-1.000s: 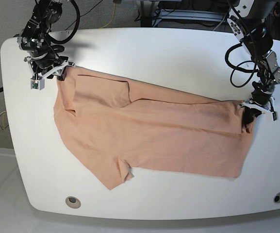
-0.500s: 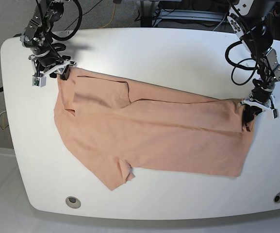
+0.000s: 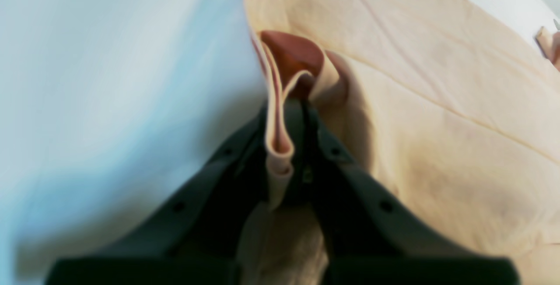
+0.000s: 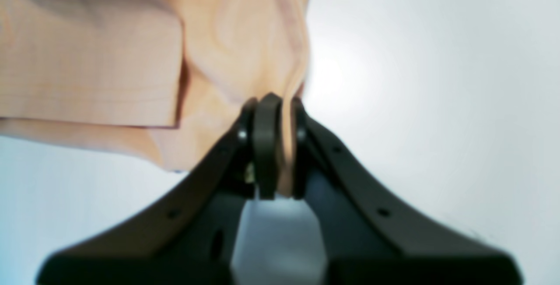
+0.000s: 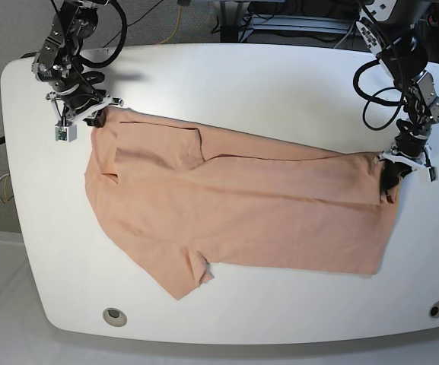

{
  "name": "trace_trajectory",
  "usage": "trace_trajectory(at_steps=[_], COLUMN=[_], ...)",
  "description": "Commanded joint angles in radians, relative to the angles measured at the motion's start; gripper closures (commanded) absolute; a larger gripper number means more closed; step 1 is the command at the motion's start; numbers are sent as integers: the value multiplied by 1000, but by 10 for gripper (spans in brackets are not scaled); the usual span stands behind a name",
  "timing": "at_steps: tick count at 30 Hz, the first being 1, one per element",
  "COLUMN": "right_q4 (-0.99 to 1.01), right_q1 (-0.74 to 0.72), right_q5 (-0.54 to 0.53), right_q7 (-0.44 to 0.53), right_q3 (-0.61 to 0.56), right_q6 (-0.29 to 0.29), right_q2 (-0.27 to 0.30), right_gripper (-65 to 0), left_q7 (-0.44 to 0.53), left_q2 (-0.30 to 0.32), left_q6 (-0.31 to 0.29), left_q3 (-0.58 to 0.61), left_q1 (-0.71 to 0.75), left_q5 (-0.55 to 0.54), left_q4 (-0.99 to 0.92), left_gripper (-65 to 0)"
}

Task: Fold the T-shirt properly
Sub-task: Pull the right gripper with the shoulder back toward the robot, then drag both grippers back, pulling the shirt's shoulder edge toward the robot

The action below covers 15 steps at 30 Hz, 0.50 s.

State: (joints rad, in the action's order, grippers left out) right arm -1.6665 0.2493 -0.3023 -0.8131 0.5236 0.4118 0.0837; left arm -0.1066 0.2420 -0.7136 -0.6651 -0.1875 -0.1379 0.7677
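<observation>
We see the T-shirt (image 5: 234, 205) lying spread on the white worktop (image 5: 280, 84), and it covers most of the width of the worktop, with one short sleeve (image 5: 185, 274) pointing toward the near edge and a folded flap of cloth (image 5: 162, 144) lying on top of the body near the far left of the base view. The cloth is plain salmon pink and mostly flat, with some long creases along the upper edge. The right gripper (image 5: 90, 114), which stands at the left side of the base view, is at the far left corner of the T-shirt; in the right wrist view its jaws are pressed together with a thin edge of the pink cloth (image 4: 286, 145) pinched between them, so it is closed on the T-shirt. The left gripper (image 5: 394, 169), at the right side of the base view, is at the opposite end of the T-shirt, on the far right corner. In the left wrist view its dark jaws are closed on a doubled fold of the cloth (image 3: 278, 145), which stands up between them, and the inner side of this fold looks darker and more red. Both held corners are only a little above the worktop, and the rest of the T-shirt rests on the worktop between the two arms
</observation>
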Motion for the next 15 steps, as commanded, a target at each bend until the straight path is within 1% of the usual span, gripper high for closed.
trace_trajectory(at_steps=[1, 5, 9, 13, 15], right_q4=[-5, -5, -5, -4, -4], right_q1=[-5, -21, -31, -38, -40], right_q5=[8, 8, 8, 10, 10], right_q7=[-19, -19, -21, -21, -21], right_q3=[-1, -4, -6, -6, -6], right_q6=[5, 6, 6, 6, 6], right_q2=[4, 4, 4, 6, 17], right_gripper=[0, 0, 0, 0, 0], left_q7=[-81, -92, -114, -150, -167], left_q2=[10, 10, 4, -26, -40], left_q6=[15, 15, 15, 15, 15], left_q3=[-2, -2, -2, -3, -3], left_q1=[6, 49, 98, 136, 155], left_q5=[50, 45, 45, 45, 45], left_q4=[0, 45, 135, 214, 253], left_gripper=[-12, -12, -12, -12, -12])
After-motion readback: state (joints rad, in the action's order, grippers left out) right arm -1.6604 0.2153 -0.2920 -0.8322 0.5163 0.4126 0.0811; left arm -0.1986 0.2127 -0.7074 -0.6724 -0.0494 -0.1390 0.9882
